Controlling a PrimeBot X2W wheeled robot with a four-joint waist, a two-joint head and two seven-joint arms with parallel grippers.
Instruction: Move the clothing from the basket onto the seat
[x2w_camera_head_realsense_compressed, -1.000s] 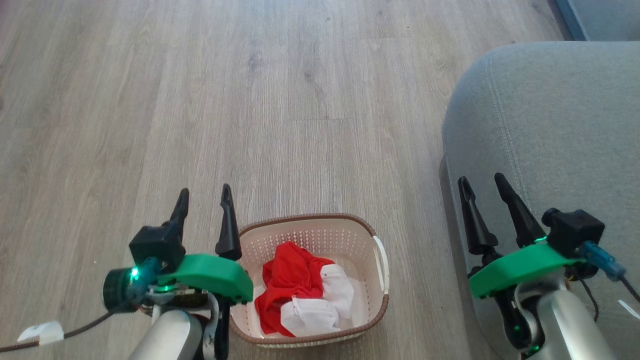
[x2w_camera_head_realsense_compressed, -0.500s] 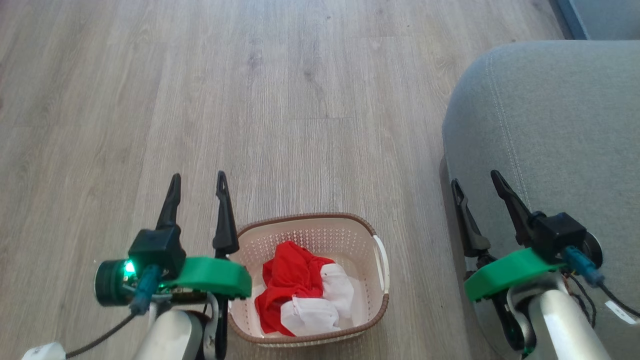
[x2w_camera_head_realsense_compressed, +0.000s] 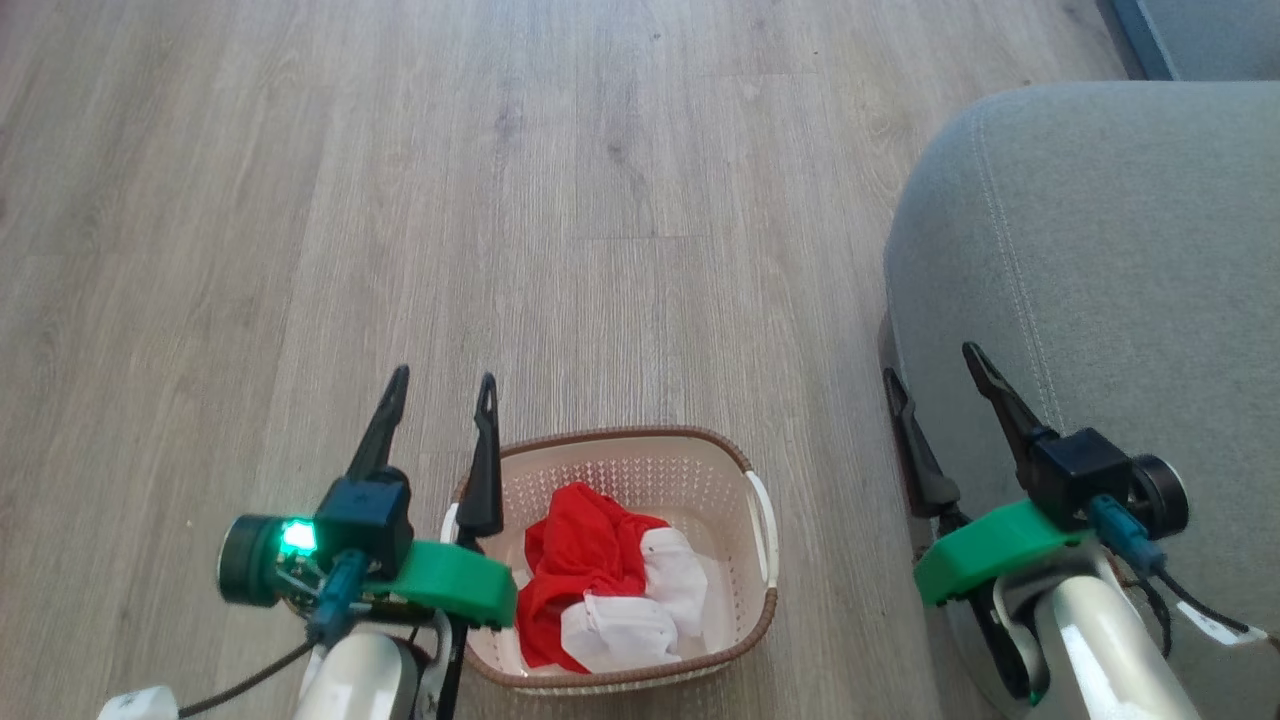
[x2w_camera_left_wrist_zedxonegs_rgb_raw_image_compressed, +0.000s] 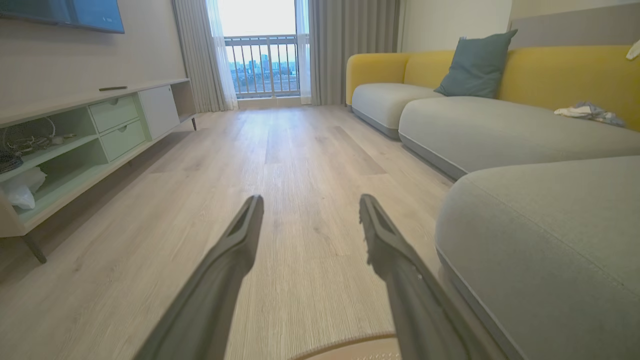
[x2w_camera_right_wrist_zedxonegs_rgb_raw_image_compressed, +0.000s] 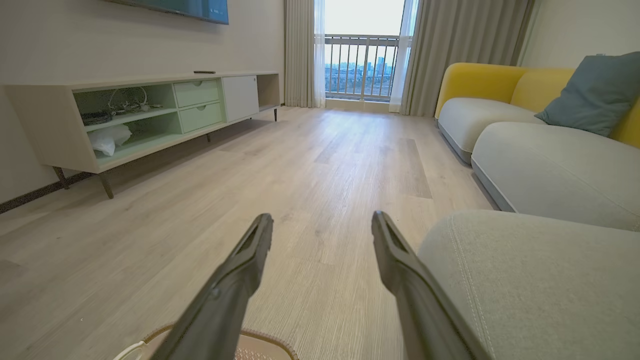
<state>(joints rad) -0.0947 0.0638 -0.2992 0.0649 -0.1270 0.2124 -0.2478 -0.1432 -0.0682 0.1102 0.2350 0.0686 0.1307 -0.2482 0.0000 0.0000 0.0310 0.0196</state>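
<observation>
Red clothing with white panels (x2w_camera_head_realsense_compressed: 600, 585) lies bunched in the cream basket (x2w_camera_head_realsense_compressed: 640, 470), which stands on the wood floor at the bottom middle of the head view. My left gripper (x2w_camera_head_realsense_compressed: 443, 387) is open and empty, its fingers over the basket's left rim. My right gripper (x2w_camera_head_realsense_compressed: 930, 362) is open and empty at the near left edge of the grey seat (x2w_camera_head_realsense_compressed: 1100, 240). The left wrist view looks along the open left gripper (x2w_camera_left_wrist_zedxonegs_rgb_raw_image_compressed: 308, 201) with the seat (x2w_camera_left_wrist_zedxonegs_rgb_raw_image_compressed: 550, 230) at its right. In the right wrist view the open right gripper (x2w_camera_right_wrist_zedxonegs_rgb_raw_image_compressed: 322, 220) points over the floor, the basket's rim (x2w_camera_right_wrist_zedxonegs_rgb_raw_image_compressed: 265, 337) below.
A long grey and yellow sofa (x2w_camera_left_wrist_zedxonegs_rgb_raw_image_compressed: 475, 120) with a blue cushion (x2w_camera_left_wrist_zedxonegs_rgb_raw_image_compressed: 475, 65) runs along the right. A low TV cabinet (x2w_camera_right_wrist_zedxonegs_rgb_raw_image_compressed: 150, 110) lines the left wall. Bare wood floor (x2w_camera_head_realsense_compressed: 500, 200) stretches ahead to a balcony window (x2w_camera_right_wrist_zedxonegs_rgb_raw_image_compressed: 362, 65).
My left gripper has shifted right, its fingers now over the basket's left rim. My right gripper has drifted slightly left and down along the seat's edge. The clothing and basket have not moved.
</observation>
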